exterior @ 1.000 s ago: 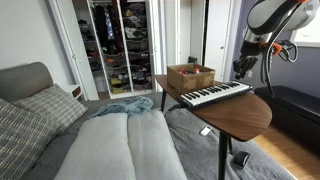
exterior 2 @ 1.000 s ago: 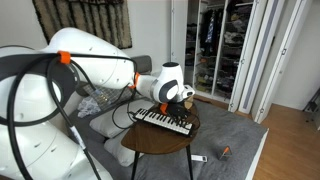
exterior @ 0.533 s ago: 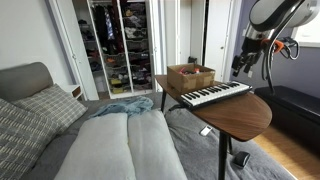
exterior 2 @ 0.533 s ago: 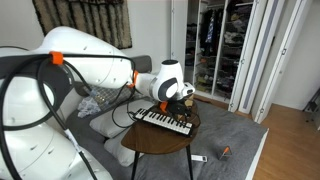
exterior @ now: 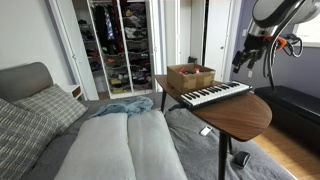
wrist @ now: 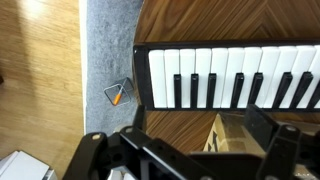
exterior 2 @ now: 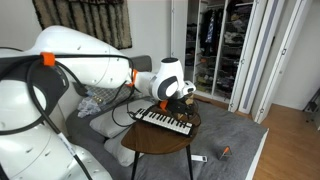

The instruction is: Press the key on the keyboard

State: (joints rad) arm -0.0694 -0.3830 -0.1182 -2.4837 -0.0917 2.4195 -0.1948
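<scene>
The keyboard lies on the wooden table just beside the brown box, and the gripper hangs above its end, fingers spread wide and empty, apparently touching no key, so the press is not yet done.

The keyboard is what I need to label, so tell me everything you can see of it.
The keyboard is slim and piano-style, with a dark casing and one row of white and black keys. It lies flat on the wooden table, beside the brown box. The gripper hangs above one end, jaws open, not touching.
</scene>
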